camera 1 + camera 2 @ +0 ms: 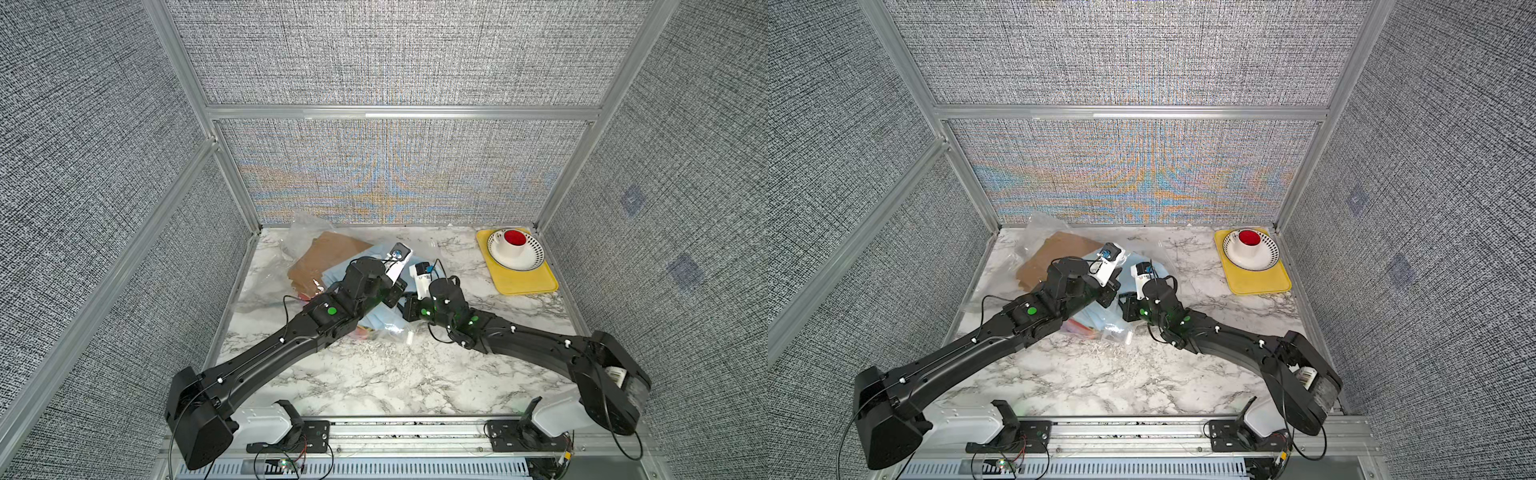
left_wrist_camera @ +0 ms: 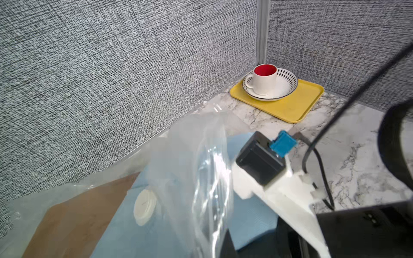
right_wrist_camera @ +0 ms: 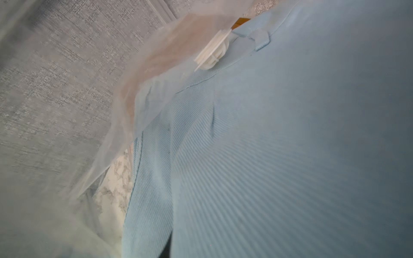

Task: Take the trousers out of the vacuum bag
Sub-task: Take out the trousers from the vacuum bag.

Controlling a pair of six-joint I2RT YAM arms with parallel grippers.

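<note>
Crinkly clear vacuum bag [image 1: 307, 226] lies on the marble-pattern worktop [image 1: 374, 374], left of centre in both top views, near the back wall. Inside it is flat folded cloth: a mustard brown piece and, overlapping it, the light blue trousers. A red-orange bit pokes out under the left arm.

Left gripper [image 1: 397, 291] sits over the blue cloth. Its fingers are closed and pinch the bag film, which stands up in a glossy ridge at centre of the left wrist view. The round white valve disc [image 2: 144, 206] sits on the film over the blue cloth.

Right gripper [image 1: 409, 309] is just beside the left. Can't tell its finger state, as the fingers are hidden. The right wrist view is mostly ribbed light blue fabric, with hazy plastic at the left.

Yellow tray [image 1: 528, 278], rectangular with rounded corners, is at upper right. It holds a white bowl [image 1: 528, 257] with a dotted rim and a white cup [image 1: 513, 243] that is red inside.
</note>
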